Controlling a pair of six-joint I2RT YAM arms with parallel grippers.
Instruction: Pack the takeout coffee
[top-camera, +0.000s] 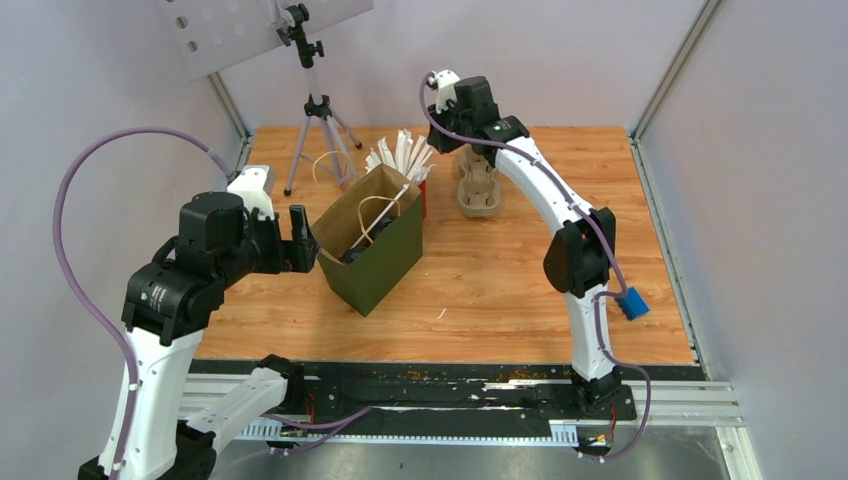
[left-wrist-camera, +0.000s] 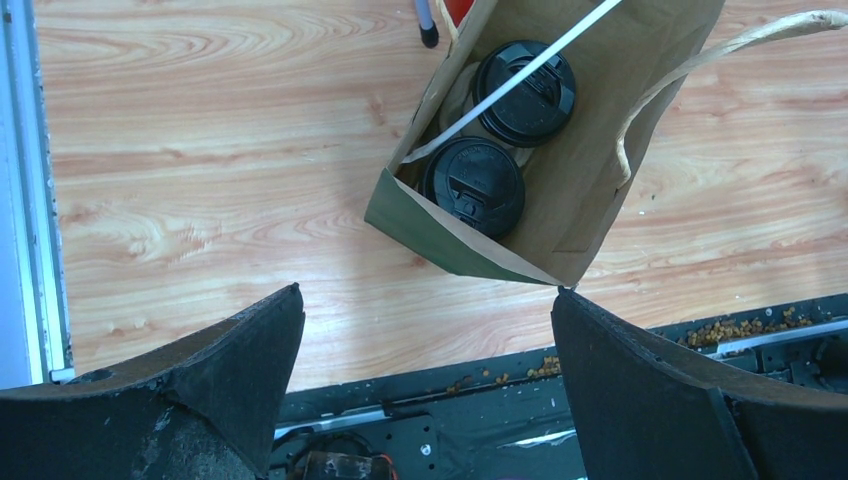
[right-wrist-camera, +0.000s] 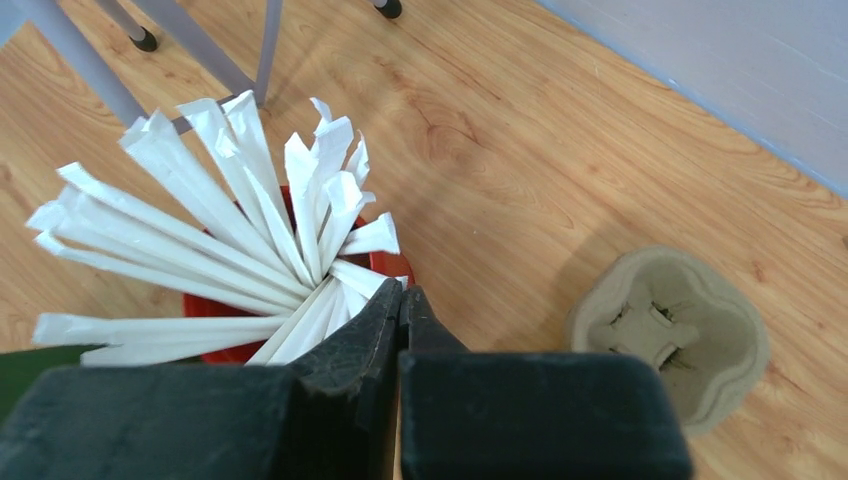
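Two takeout coffee cups with black lids (left-wrist-camera: 523, 92) (left-wrist-camera: 473, 185) stand side by side inside the open green-and-brown paper bag (left-wrist-camera: 580, 180) (top-camera: 375, 262). A white wrapped straw (left-wrist-camera: 590, 22) leans across them. My left gripper (left-wrist-camera: 428, 292) (top-camera: 300, 240) hangs open beside the bag's left end, holding nothing. At the back, my right gripper (right-wrist-camera: 402, 292) (top-camera: 445, 138) is shut, its tips at the near rim of the red cup (right-wrist-camera: 212, 304) of white straws (right-wrist-camera: 250, 210). A straw's end shows between its fingertips.
A beige pulp cup tray (right-wrist-camera: 670, 335) (top-camera: 480, 190) sits just right of the red cup. A tripod (top-camera: 318, 110) stands at the back left behind the bag. Grey walls close in the table on the left, back and right.
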